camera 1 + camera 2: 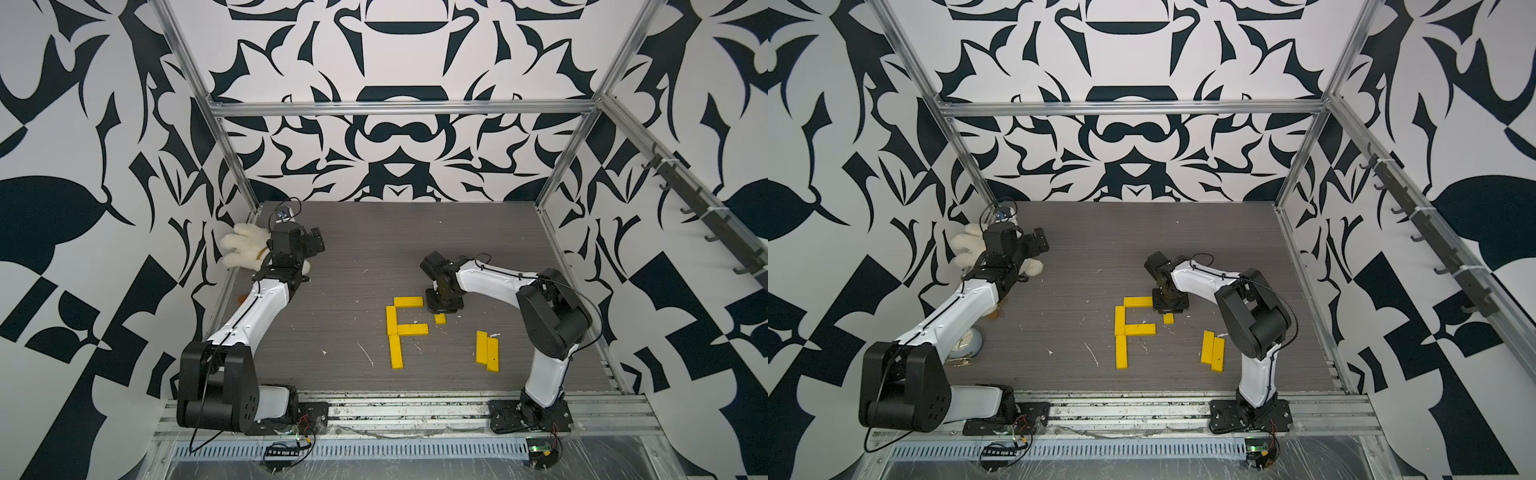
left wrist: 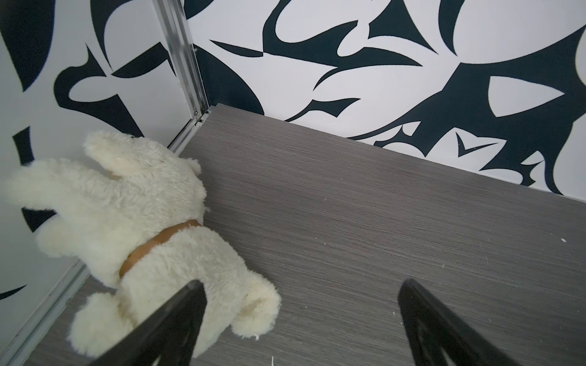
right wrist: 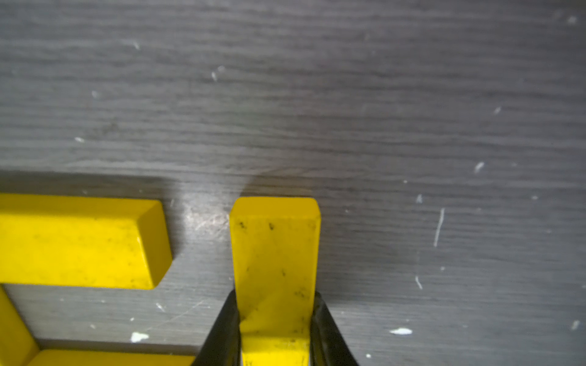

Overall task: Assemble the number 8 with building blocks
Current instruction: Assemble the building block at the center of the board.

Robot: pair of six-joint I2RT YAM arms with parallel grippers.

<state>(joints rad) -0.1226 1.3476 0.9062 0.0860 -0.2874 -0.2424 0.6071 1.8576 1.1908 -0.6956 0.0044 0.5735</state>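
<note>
While inside right gripper, yellow bar

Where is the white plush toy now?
In both top views the plush toy lies at the far left corner of the table, against the wall, beside the open left gripper.

A robotics lab test cell. An aluminium frame boxes in a grey surface, and the walls carry a bold black-and-white pattern. Two arms, left and right, are bolted to a metal rail, with a bare circuit board in front.
</note>
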